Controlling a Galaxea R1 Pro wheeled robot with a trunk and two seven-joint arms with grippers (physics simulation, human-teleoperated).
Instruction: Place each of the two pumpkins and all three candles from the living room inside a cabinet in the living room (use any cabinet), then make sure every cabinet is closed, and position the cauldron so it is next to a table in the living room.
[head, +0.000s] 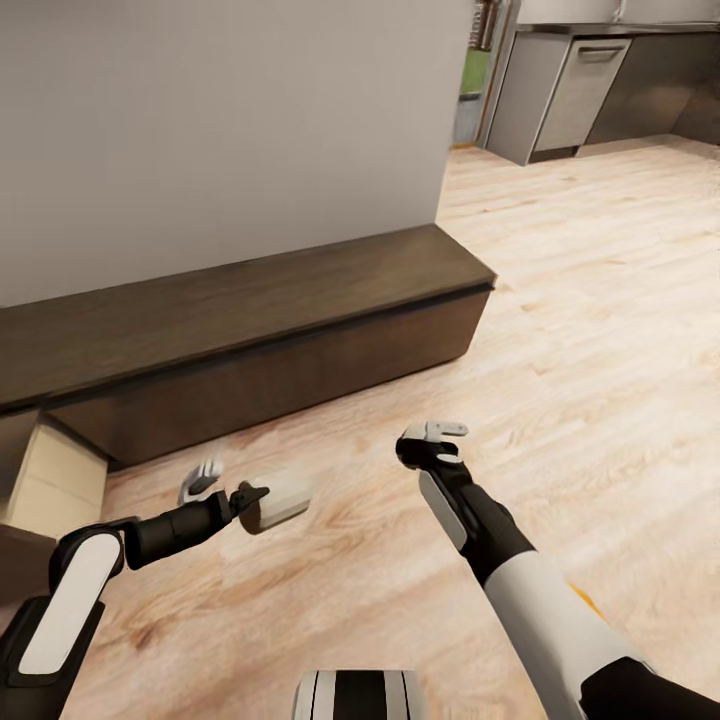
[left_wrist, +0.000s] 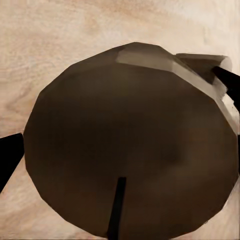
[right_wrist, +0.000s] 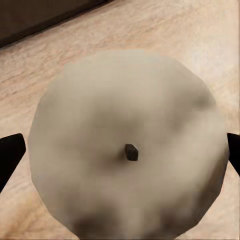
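Light plank floor (head: 600, 330) is spread before the dark cabinet (head: 250, 320); a candle is clamped in each gripper, left (head: 255, 500) and right (head: 435, 440).

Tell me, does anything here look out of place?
Mostly the drawer at the left end of the long low cabinet: it stands pulled out while the other fronts sit flush. Each tool also holds a candle, left, right.

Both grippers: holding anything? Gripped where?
Each holds a candle. The left gripper clamps one candle by its sides, lying sideways. The right gripper grips the other candle by its sides, wick end toward the wrist camera.
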